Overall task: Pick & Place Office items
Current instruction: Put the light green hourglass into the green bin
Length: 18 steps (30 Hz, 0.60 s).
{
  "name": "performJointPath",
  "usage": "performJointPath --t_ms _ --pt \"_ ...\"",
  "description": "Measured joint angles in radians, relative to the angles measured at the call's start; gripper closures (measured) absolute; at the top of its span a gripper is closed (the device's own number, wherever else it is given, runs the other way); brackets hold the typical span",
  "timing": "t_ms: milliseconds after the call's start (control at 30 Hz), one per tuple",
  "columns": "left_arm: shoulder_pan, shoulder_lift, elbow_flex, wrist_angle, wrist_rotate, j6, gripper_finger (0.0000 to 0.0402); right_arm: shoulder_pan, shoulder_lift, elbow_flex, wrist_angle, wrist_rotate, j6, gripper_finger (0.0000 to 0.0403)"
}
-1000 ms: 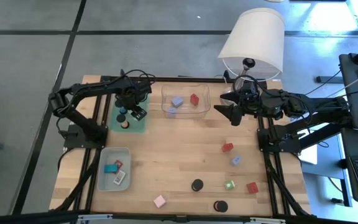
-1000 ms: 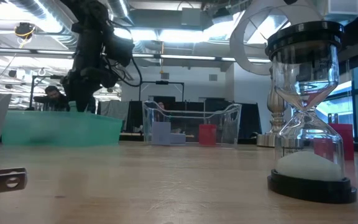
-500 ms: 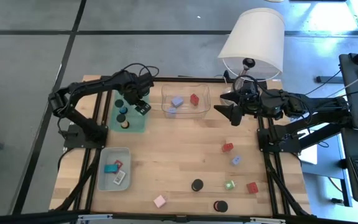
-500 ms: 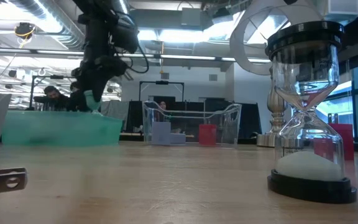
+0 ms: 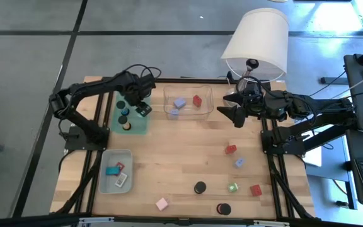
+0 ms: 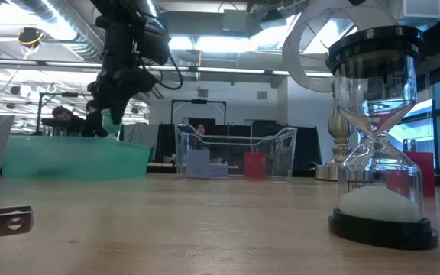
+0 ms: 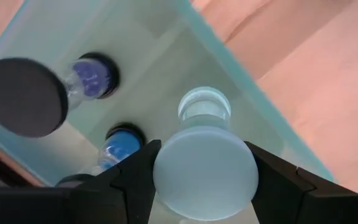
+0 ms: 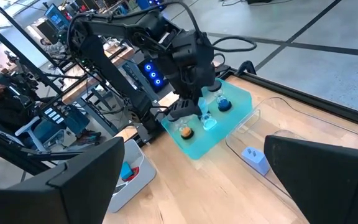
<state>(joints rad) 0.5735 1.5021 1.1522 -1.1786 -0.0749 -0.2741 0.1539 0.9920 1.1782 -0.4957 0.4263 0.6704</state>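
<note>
My left gripper (image 5: 144, 108) hangs over the green tray (image 5: 135, 126) at the far left and is shut on a small sand timer with a pale cap (image 7: 205, 180). In the left wrist view its glass bulb (image 7: 204, 109) points away toward the tray floor. A blue-sand and an orange-sand timer with black caps stand in that tray. My right gripper (image 5: 234, 115) waits open near the lamp base, touching nothing. Red (image 5: 230, 149), lilac (image 5: 239, 162), green (image 5: 233, 188) and pink (image 5: 162, 203) blocks and black caps (image 5: 200, 187) lie on the near right of the table. My left gripper pinches the sand timer by its pale round end cap (image 7: 166, 177), one dark finger (image 7: 132, 180) on each side of the cap. The fingers come from above, slanting down, and the timer runs on along them. It hangs tilted above the green tray floor, lifted clear.
A clear tray (image 5: 188, 112) at the far middle holds a lilac and a red block. The grey tray (image 5: 106, 183) at the near left holds teal, red and labelled pieces. A white-shaded lamp (image 5: 257, 41) stands far right. A large hourglass (image 6: 376, 130) fills the low view's foreground.
My left gripper has moved a little toward the table's right and far edge over the green tray, rising slightly and tipping, with the timer still in its fingers. It is still moving.
</note>
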Motion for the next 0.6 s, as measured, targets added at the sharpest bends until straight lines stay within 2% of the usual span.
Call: performJointPath --t_ms 300,600 --pt "0.0 0.0 -0.05 0.008 -0.021 -0.027 0.0185 0.0 0.0 0.0 0.0 0.0 -0.001 0.0014" --pt "0.0 0.0 -0.05 0.043 -0.064 -0.029 0.0132 0.0 0.0 0.0 0.0 0.001 -0.001 0.0014"
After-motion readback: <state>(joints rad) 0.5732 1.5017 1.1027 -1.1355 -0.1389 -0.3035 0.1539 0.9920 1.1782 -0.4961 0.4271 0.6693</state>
